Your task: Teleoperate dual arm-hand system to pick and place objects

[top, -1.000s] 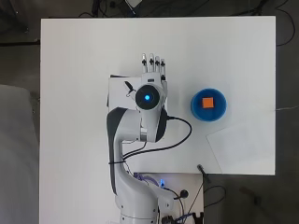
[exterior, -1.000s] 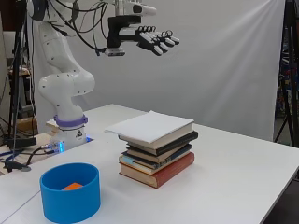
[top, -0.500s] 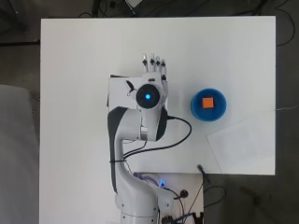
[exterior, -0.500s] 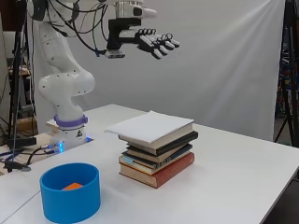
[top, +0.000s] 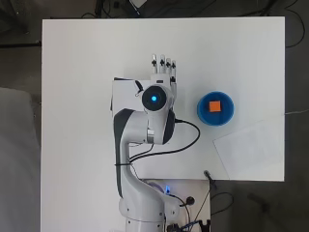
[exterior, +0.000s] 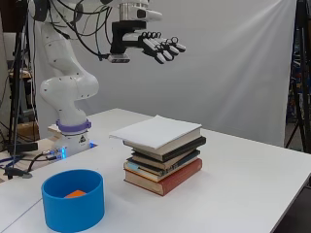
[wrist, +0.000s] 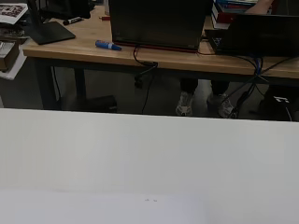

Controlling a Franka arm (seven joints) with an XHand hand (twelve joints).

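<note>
1. Side view: the hand hangs high above the stack of books, fingers straight and spread, holding nothing.
2. An orange block already lies inside the blue bowl, which stands near the table edge, off to one side of the arm and well apart from the hand.
3. Which object comes next cannot be told; if it is the block, a good approach would likely swing the wrist over the bowl first, then lower straight down with fingers kept apart to clear the rim.
4. From overhead, the hand reaches past the stack's far edge, the bowl off to its side.
</note>
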